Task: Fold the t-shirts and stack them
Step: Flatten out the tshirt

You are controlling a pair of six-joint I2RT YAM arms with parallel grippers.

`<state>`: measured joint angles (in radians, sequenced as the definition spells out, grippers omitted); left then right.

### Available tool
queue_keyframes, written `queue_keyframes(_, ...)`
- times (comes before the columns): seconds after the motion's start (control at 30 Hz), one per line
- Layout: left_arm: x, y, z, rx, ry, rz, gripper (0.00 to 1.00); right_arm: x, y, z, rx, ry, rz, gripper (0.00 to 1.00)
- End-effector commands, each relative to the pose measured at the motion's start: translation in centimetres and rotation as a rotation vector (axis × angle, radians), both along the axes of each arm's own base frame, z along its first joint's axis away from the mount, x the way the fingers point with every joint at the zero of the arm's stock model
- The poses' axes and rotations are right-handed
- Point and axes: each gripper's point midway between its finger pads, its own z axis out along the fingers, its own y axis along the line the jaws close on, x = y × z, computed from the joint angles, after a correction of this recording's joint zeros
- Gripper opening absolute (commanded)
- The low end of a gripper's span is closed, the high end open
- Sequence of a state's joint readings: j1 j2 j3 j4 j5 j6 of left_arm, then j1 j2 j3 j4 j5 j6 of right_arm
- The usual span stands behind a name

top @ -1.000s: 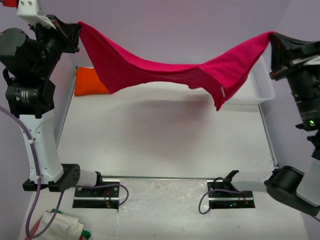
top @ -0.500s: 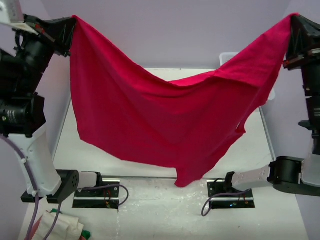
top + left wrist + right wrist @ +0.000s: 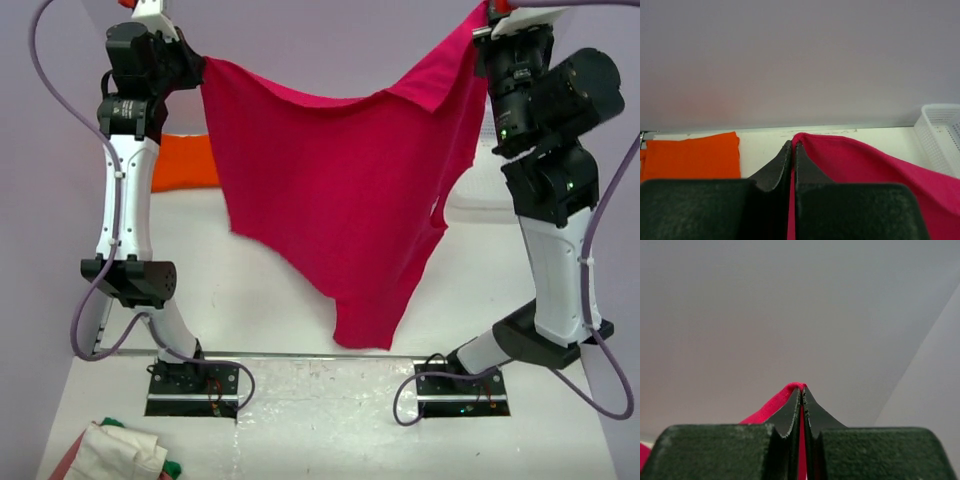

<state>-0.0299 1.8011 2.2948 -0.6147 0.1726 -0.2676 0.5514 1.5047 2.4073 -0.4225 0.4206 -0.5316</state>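
Observation:
The crimson-red t-shirt (image 3: 345,200) hangs spread in the air between both arms, its lowest corner over the middle of the table. My left gripper (image 3: 196,68) is shut on its top left corner; the left wrist view shows the red cloth (image 3: 865,165) pinched between the jaws of that gripper (image 3: 792,146). My right gripper (image 3: 484,14) is shut on the top right corner; the right wrist view shows a red hem (image 3: 775,405) pinched in that gripper (image 3: 802,390). The orange t-shirt (image 3: 185,163) lies folded at the back left, and also shows in the left wrist view (image 3: 690,157).
A white plastic basket (image 3: 480,190) stands at the back right, mostly hidden by the right arm; it shows in the left wrist view (image 3: 940,132). A bundle of white, red and green cloth (image 3: 115,452) lies at the front left corner.
Both arms have drawn closer together, so the red shirt hangs narrower and more vertically. The orange shirt, hidden half a second ago, shows again.

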Motion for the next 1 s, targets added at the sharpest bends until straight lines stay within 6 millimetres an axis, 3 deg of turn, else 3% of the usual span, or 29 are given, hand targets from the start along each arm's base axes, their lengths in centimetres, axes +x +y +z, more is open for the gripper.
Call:
queue_keyframes(0.0, 0.1, 1.1, 6.8, 0.045, -0.223, 0.053, 0.0, 4.6, 1.0, -1.0, 0.074, 0.019, 0.118, 0.0)
queue_keyframes(0.03, 0.1, 1.1, 6.8, 0.048, -0.224, 0.05, 0.0, 4.4, 0.2, -0.3, 0.067, -0.002, 0.117, 0.0)
queue_keyframes(0.07, 1.7, 1.0, 5.8, 0.051, -0.214, 0.047, 0.0, 5.6, 0.3, -0.8, 0.088, 0.014, 0.139, 0.0)
queue_keyframes(0.1, 2.0, 1.0, 6.9, 0.054, -0.25, 0.046, 0.0, 8.6, 0.8, -2.5, 0.084, 0.054, 0.144, 0.0)
queue_keyframes(0.13, 2.7, 1.3, 6.8, 0.06, -0.257, 0.063, 0.0, 9.2, 0.1, -1.9, 0.089, 0.034, 0.151, 0.0)
queue_keyframes(0.17, 3.9, 1.5, 6.4, 0.075, -0.271, 0.067, 0.0, 10.4, 0.1, -2.4, 0.094, 0.045, 0.15, 0.0)
queue_keyframes(0.23, 4.4, 2.0, 6.7, 0.081, -0.29, 0.078, 0.0, 12.1, 0.1, -3.1, 0.084, 0.054, 0.138, 0.0)
queue_keyframes(0.37, 2.5, 2.2, 8.6, 0.097, -0.338, 0.07, 0.0, 10.8, -0.4, -2.9, 0.082, 0.059, 0.134, 0.0)
queue_keyframes(0.47, 0.2, 2.3, 10.1, 0.094, -0.343, 0.077, 0.0, 6.8, -1.0, -0.9, 0.097, 0.026, 0.144, 0.0)
queue_keyframes(0.5, -0.5, 2.3, 10.5, 0.092, -0.346, 0.074, 0.0, 5.9, -0.4, -1.0, 0.089, 0.033, 0.158, 0.0)
queue_keyframes(0.53, -2.0, 2.2, 11.4, 0.078, -0.359, 0.074, 0.0, 2.7, -0.9, 0.7, 0.081, -0.015, 0.16, 0.0)
queue_keyframes(0.6, -4.8, 1.7, 12.9, 0.052, -0.379, 0.053, 0.0, 0.1, -0.5, 1.1, 0.083, -0.028, 0.172, 0.0)
queue_keyframes(0.63, -5.7, 1.6, 13.1, 0.04, -0.374, 0.044, 0.0, -2.9, -1.3, 2.3, 0.084, -0.065, 0.178, 0.0)
queue_keyframes(0.67, -6.6, 1.1, 13.5, 0.031, -0.377, 0.019, 0.0, -4.2, -1.5, 2.6, 0.092, -0.075, 0.184, 0.0)
queue_keyframes(0.7, -9.1, 1.0, 15.0, 0.013, -0.407, 0.009, 0.0, -5.4, -1.3, 2.7, 0.097, -0.077, 0.205, 0.0)
queue_keyframes(0.73, -9.6, 0.7, 14.5, 0.006, -0.394, -0.001, 0.0, -7.5, -1.9, 3.1, 0.107, -0.09, 0.217, 0.0)
queue_keyframes(0.8, -13.2, 0.3, 16.2, -0.007, -0.435, -0.027, 0.0, -9.5, -2.2, 3.3, 0.124, -0.093, 0.235, 0.0)
queue_keyframes(0.97, -19.5, -0.7, 18.8, -0.031, -0.493, -0.088, 0.0, -15.1, -3.4, 4.0, 0.174, -0.122, 0.331, 0.0)
